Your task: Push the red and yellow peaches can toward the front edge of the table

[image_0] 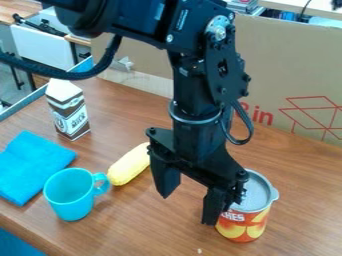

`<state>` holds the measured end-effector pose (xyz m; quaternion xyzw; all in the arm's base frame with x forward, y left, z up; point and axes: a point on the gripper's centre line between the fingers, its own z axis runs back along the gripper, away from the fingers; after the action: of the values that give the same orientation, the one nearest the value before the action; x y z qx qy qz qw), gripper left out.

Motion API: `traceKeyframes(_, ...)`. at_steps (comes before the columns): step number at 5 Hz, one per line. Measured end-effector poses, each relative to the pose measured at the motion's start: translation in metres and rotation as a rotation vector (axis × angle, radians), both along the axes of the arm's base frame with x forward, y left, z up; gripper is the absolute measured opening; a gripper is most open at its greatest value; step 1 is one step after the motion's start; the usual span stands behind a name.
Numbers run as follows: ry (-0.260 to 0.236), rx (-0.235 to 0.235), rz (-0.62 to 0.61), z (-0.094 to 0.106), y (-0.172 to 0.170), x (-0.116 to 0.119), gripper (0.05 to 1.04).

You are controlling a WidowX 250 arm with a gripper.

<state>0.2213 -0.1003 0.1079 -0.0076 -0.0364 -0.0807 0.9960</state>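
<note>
Our gripper (187, 210) is wide open and empty, a finger beside the can (244, 226); contact we cannot tell. We judge we're between holds; gripping the can would call for straddling it. To the left sits our cup (70, 195).

The jaws hang parted near the can (250, 226).

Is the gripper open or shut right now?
Open. The gripper has its two fingers well apart, with the wooden table visible between them.
</note>
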Motion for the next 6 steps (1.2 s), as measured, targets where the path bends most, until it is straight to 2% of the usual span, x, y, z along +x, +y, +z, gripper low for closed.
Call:
traceKeyframes(1, 0.019, 0.007, 0.002, -0.005, 0.001, -0.001, 1.001)
traceKeyframes(2, 0.005, -0.017, -0.053, 0.003, -0.015, 0.026, 1.001)
traceKeyframes(3, -0.001, -0.033, -0.077, 0.000, -0.030, 0.056, 1.001)
traceKeyframes(4, -0.018, -0.043, -0.055, -0.002, -0.025, 0.082, 1.001)
traceKeyframes(5, -0.044, -0.016, -0.048, -0.010, -0.022, 0.108, 1.001)
traceKeyframes(6, -0.041, 0.008, -0.029, -0.022, -0.025, 0.126, 1.001)
